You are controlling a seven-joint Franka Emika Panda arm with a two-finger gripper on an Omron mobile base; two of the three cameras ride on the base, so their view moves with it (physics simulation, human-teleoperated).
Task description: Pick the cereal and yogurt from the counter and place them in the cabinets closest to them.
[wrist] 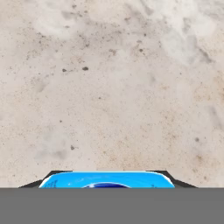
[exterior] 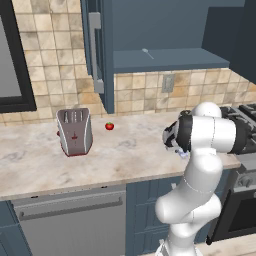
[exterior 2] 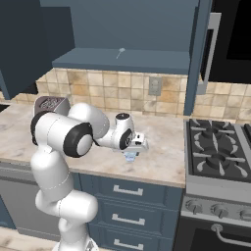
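Yogurt (wrist: 106,179) between fingers (wrist: 175,181), mid-counter (wrist: 109,87).

Yogurt (wrist: 107,179) half behind grey band

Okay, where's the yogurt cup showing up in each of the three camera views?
Left base view: the yogurt peeks out just under the arm's wrist, over the counter.
Right base view: middle of the picture, directly beneath the gripper, near the counter's front edge.
Hand view: bottom centre, its blue top between the finger tips.
Shared landmark: the beige marbled counter.
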